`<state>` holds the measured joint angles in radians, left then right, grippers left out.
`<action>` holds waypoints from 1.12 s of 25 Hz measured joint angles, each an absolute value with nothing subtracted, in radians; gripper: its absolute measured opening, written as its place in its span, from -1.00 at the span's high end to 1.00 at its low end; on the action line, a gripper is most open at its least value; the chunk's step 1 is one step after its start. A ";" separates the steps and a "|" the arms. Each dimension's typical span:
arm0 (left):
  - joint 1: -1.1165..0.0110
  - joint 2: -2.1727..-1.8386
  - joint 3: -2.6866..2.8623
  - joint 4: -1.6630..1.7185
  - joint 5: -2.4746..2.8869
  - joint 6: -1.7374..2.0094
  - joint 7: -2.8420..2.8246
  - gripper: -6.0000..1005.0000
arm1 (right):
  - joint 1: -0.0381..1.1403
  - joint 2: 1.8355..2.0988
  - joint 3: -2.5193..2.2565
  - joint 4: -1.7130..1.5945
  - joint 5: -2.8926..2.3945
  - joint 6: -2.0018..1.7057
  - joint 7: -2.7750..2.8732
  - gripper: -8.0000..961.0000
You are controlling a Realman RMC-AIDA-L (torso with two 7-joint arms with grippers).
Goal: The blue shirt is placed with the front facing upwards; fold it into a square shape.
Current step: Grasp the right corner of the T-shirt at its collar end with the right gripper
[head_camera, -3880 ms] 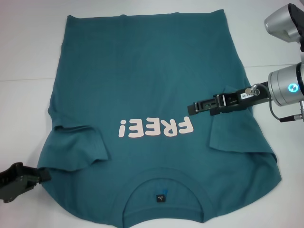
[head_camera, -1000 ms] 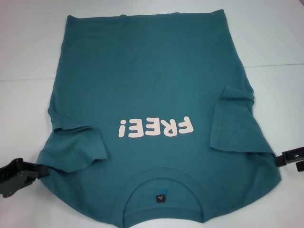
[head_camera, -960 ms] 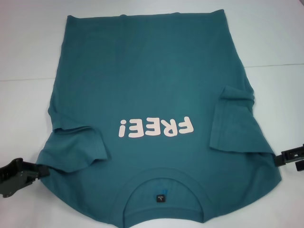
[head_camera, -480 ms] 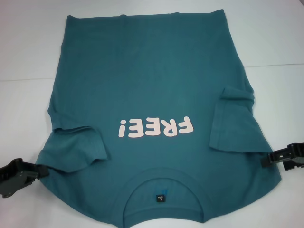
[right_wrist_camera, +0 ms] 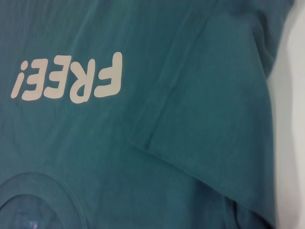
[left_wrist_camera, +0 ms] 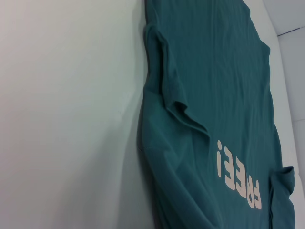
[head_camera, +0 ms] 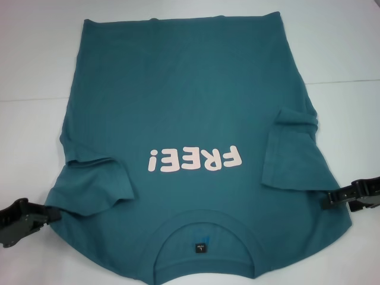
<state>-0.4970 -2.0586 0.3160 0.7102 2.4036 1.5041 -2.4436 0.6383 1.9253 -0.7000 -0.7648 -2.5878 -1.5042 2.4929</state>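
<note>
A large dark teal-blue cotton T-shirt is spread front-up across the smooth white table, its pale pink "FREE!" print uncreased, both short sleeves folded inward in soft wrinkles and the ribbed round collar nearest the robot. The black left gripper is set at the shirt's left shoulder edge and the black right gripper at its right shoulder edge. Whether either is clenched on the cloth cannot be told.

Blue shirt: dark teal-blue, plain. Front print "FREE!": pale pink. Neck label: black. Table: white. Both grippers: black.
</note>
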 joint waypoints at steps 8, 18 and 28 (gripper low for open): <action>-0.497 -2.060 0.316 0.710 2.404 1.500 -2.444 0.92 | 0.659 1.930 -0.720 -0.717 -2.588 -1.473 2.493 -0.92; -0.497 -2.060 0.316 0.710 2.404 1.499 -2.443 0.92 | 0.685 1.939 -0.754 -0.700 -2.606 -1.465 2.516 -0.91; -0.496 -2.060 0.313 0.710 2.403 1.499 -2.439 0.91 | 0.690 1.940 -0.759 -0.705 -2.612 -1.481 2.522 -0.20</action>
<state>-0.4959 -2.0602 0.3131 0.7102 2.4028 1.4986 -2.4389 0.6902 1.9405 -0.7590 -0.7050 -2.6124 -1.4807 2.5218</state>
